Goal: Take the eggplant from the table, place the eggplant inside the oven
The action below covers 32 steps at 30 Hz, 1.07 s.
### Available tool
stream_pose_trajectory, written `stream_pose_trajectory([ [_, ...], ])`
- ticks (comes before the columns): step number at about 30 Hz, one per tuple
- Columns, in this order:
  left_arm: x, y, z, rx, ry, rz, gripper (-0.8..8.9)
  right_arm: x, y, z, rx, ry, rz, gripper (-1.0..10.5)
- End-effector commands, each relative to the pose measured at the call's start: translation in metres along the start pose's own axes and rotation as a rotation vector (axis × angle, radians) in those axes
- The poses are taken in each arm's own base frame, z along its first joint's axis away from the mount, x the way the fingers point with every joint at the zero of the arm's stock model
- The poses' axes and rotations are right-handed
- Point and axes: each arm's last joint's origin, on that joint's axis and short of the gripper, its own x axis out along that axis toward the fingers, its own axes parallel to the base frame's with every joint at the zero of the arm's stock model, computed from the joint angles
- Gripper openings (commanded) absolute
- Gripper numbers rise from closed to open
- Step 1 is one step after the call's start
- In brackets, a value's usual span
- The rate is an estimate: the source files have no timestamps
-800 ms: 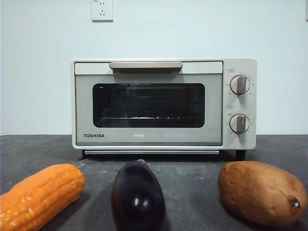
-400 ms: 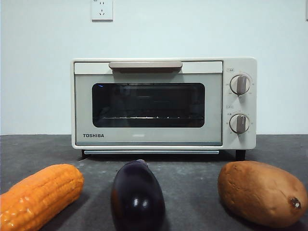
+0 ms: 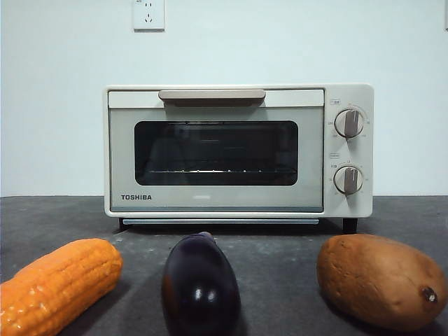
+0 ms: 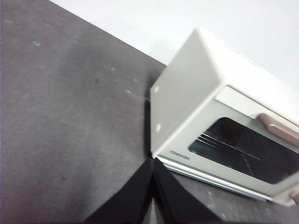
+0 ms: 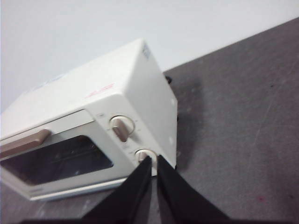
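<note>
Since that eggplant [image 3: 201,287] sits bottom center on the table [image 3: 280,259], below the shut oven [image 3: 238,150], I'd guess it's slick and firm, so grab mid-body. Left gripper [image 4: 153,169] and right gripper [image 5: 153,163] both pinched together, empty.

oven [image 3: 238,150] door shut; corn cob [image 3: 59,283] and sweet potato [image 3: 378,280] flank eggplant [image 3: 201,287].
</note>
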Motion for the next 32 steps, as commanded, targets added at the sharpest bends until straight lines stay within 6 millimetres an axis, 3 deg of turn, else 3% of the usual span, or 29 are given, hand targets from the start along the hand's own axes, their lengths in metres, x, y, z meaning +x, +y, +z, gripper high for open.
stream_pose_trajectory([
  [1, 0.002, -0.010, 0.018, 0.075, 0.032, -0.014, 0.06, 0.000, 0.011, 0.019, -0.065, 0.042, 0.024, 0.0],
  [8, 0.014, -0.029, 0.050, 0.138, 0.197, -0.071, 0.06, 0.007, 0.031, 0.055, -0.110, 0.237, 0.108, 0.1],
  [14, 0.029, -0.042, 0.068, 0.134, 0.310, -0.175, 0.06, 0.019, 0.041, 0.071, -0.058, 0.374, 0.213, 2.0],
  [20, 0.040, -0.048, 0.071, 0.137, 0.352, -0.209, 0.06, 0.038, 0.045, 0.067, 0.113, 0.482, 0.271, 3.6],
  [27, 0.040, -0.052, 0.066, 0.143, 0.387, -0.236, 0.06, 0.057, 0.066, 0.063, 0.152, 0.555, 0.445, 3.7],
  [32, 0.040, -0.055, 0.064, 0.149, 0.403, -0.255, 0.06, 0.076, 0.089, 0.041, 0.138, 0.671, 0.467, 3.7],
])
